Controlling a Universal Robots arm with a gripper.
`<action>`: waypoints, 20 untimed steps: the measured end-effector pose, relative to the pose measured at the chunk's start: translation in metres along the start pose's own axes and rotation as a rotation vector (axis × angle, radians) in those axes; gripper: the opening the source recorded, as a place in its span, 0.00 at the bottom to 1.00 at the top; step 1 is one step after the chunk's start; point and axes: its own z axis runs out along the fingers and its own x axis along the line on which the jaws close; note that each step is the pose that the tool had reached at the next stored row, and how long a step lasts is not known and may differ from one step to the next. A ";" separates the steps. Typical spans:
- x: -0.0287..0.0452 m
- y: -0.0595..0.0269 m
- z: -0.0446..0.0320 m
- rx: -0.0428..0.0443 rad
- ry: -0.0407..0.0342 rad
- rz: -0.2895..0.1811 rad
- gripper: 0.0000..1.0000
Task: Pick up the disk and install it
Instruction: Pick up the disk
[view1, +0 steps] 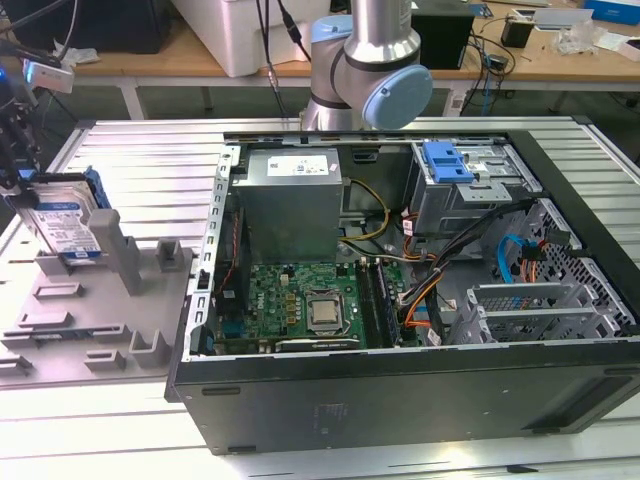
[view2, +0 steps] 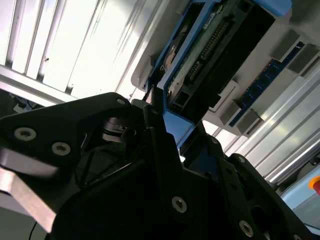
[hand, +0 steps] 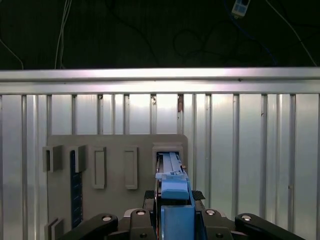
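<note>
The disk, silver with a white-and-blue label and a blue carrier frame, stands upright at the exterior view's far left, over the grey holder tray. My gripper is shut on its upper end. In the first wrist view the blue carrier sits between my black fingers, and the disk's far end is at a slot of the tray; whether it is free of the slot I cannot tell. The second wrist view shows the disk's green circuit-board side clamped in the gripper.
An open computer case lies at the exterior view's right, with a motherboard, a grey power supply and a drive cage with a blue latch. The arm's base stands behind it. The slatted table surrounds the tray.
</note>
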 end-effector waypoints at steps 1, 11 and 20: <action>0.0001 0.0000 -0.0007 0.0001 0.0002 0.000 0.37; 0.0006 0.0000 -0.0116 0.0001 0.0077 0.000 0.37; -0.0012 0.0000 -0.0204 0.0000 0.0206 0.000 0.37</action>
